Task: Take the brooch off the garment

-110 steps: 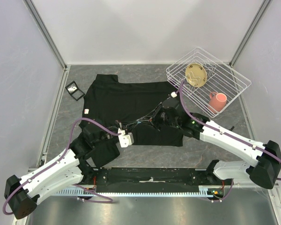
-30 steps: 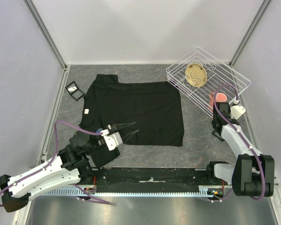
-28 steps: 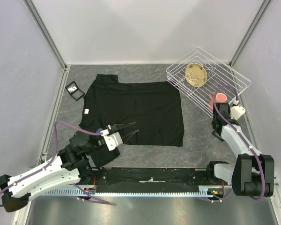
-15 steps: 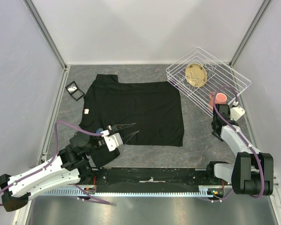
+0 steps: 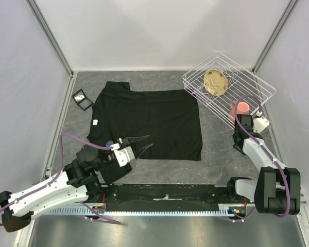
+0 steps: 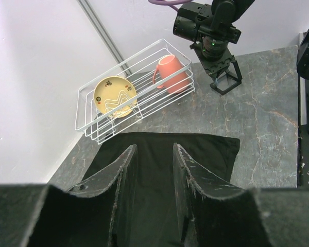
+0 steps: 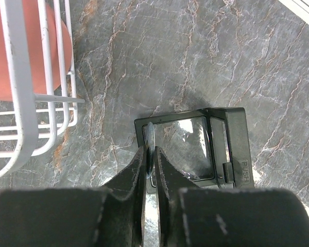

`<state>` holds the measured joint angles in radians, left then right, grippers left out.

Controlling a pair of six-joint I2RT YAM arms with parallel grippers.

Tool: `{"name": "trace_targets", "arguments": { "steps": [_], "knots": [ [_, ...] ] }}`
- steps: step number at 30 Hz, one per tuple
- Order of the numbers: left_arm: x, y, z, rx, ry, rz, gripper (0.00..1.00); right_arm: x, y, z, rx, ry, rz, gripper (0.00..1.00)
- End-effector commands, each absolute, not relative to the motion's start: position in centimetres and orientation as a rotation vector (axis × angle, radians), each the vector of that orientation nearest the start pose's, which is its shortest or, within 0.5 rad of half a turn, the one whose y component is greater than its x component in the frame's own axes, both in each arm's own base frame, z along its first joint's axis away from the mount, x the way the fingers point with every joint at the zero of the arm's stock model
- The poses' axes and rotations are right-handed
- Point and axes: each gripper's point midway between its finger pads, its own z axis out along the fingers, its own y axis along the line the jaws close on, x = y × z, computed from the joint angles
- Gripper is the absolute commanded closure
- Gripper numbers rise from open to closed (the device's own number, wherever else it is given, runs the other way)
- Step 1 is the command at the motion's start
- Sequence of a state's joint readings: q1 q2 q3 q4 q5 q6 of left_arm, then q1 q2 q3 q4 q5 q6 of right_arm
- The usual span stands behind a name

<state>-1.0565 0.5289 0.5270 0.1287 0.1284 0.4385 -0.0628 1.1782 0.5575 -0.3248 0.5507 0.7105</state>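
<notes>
Black garment (image 5: 149,121) spread flat on the table (image 5: 221,154).
Left gripper (image 5: 150,140) over its near hem, fingers apart; right gripper (image 7: 150,149) over a small black box (image 7: 232,149) by the wire rack (image 5: 250,85), fingers almost together about a small grey loop (image 7: 149,128) (clamped or not, unclear).

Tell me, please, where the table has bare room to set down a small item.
Bare tabletop lies between the T-shirt's right edge and the wire basket, and along the back wall behind it. The far right is crowded: basket, cup, and a small clear box under the right end effector.
</notes>
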Motion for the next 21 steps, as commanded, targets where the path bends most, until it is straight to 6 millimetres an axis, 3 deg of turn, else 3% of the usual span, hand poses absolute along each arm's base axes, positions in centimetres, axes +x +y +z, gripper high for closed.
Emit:
{"name": "trace_targets", "arguments": {
  "steps": [1, 9, 21],
  "knots": [
    [14.0, -25.3, 31.0, 1.053, 0.967, -0.569, 0.59, 26.2, -8.7, 5.3, 1.096, 2.083, -0.387, 0.84],
    [13.9, -25.3, 31.1, 1.054, 0.962, -0.572, 0.59, 25.8, -8.9, 6.0, 1.099, 2.079, -0.408, 0.73],
    [14.0, -25.3, 31.1, 1.053, 0.965, -0.567, 0.59, 24.9, -8.6, 6.7, 1.101, 2.112, -0.405, 0.47]
  ]
}}
